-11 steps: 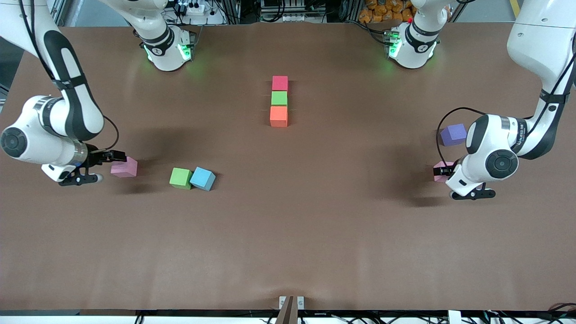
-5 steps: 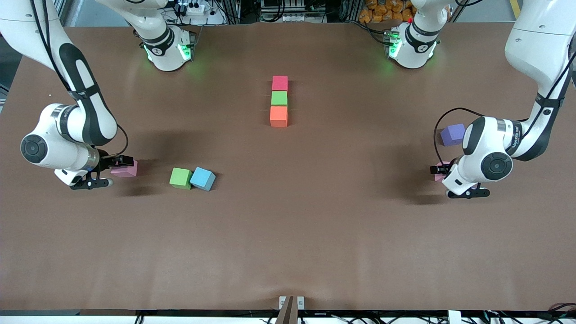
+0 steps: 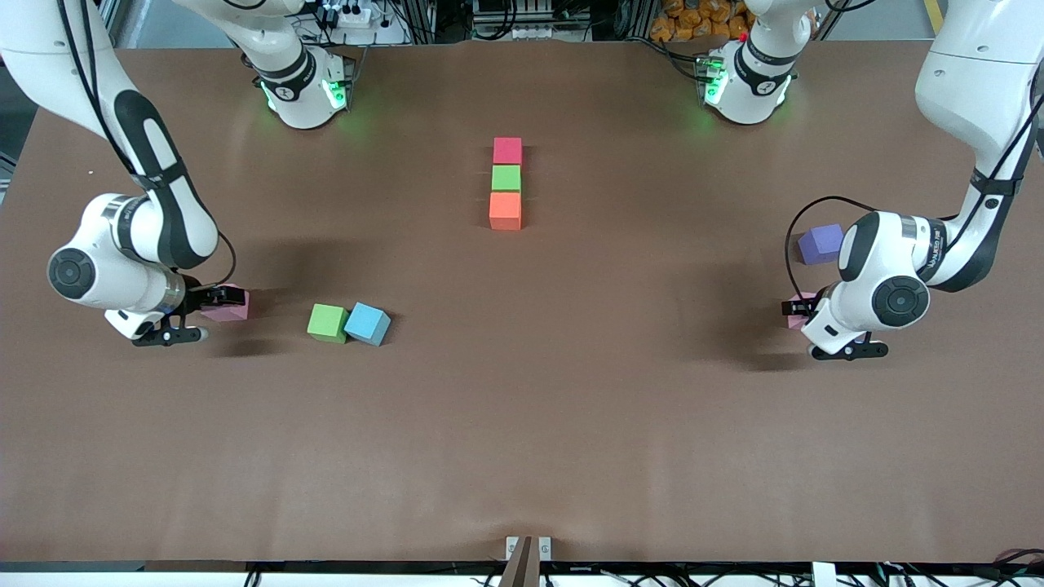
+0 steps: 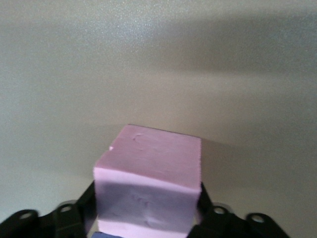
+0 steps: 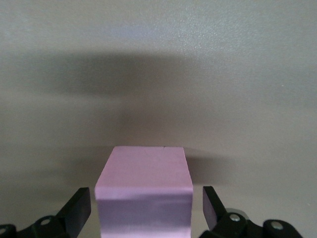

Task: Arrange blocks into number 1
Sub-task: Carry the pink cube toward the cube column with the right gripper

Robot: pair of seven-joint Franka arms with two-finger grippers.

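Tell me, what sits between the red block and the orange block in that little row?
A green foam cube sits between the red foam cube and the orange foam cube, touching or nearly touching both; the front view shows this.

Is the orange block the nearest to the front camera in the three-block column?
Yes, the orange block lies lowest, below the green block and red block.

The front camera sits high across the table (image 3: 522, 424), facing both arm bases and taking in the whole surface. Each wrist camera looks down close past its own fingers at a pink block: the left wrist's pink block (image 4: 148, 183) and the right wrist's pink block (image 5: 143, 193) both appear in the front view too.
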